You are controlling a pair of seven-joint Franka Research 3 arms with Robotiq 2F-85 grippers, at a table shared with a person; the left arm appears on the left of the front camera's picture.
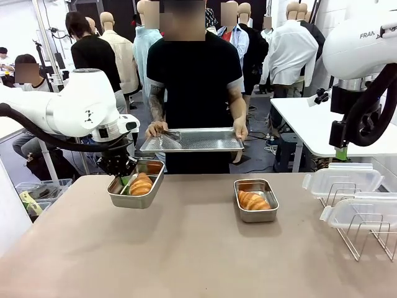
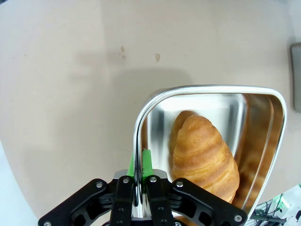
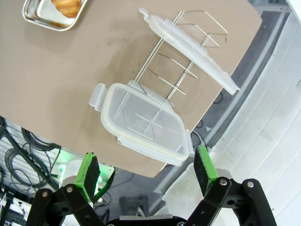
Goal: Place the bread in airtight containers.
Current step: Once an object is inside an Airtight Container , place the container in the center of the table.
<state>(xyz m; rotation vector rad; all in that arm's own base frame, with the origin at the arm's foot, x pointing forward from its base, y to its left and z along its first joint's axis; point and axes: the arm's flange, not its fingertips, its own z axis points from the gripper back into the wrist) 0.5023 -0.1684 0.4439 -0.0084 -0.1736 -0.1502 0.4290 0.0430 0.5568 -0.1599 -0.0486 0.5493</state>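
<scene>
Front view: at the far edge of the table (image 1: 186,261) a person (image 1: 195,74) holds a perforated tray (image 1: 205,141) in both hands, clear of the surface. A wire rack (image 1: 366,239) stands at the right edge and carries two clear lids (image 1: 341,180). Nothing lies between the tins. The left tin (image 1: 133,200) is held above the table near the far-left corner and contains the left roll (image 1: 141,184). The right tin (image 1: 256,217) sits right of centre, well apart from it, and contains the right roll (image 1: 253,200). Both tins are uncovered. The left gripper (image 1: 122,177) is at the left tin's left end. Left wrist view: the left gripper (image 2: 138,162) is fully closed, with its green pads pinching the rolled rim of the left tin (image 2: 211,87), one finger inside the wall and one outside. The left roll (image 2: 204,157) lies just beside the inner finger. Right wrist view: the right gripper (image 3: 146,160) has its jaws spread wide and grips nothing. It hangs above the rack (image 3: 164,75) and the lids (image 3: 146,122) at the table's edge. The right tin (image 3: 33,19) with its roll (image 3: 68,5) appears at the picture's top-left corner.
</scene>
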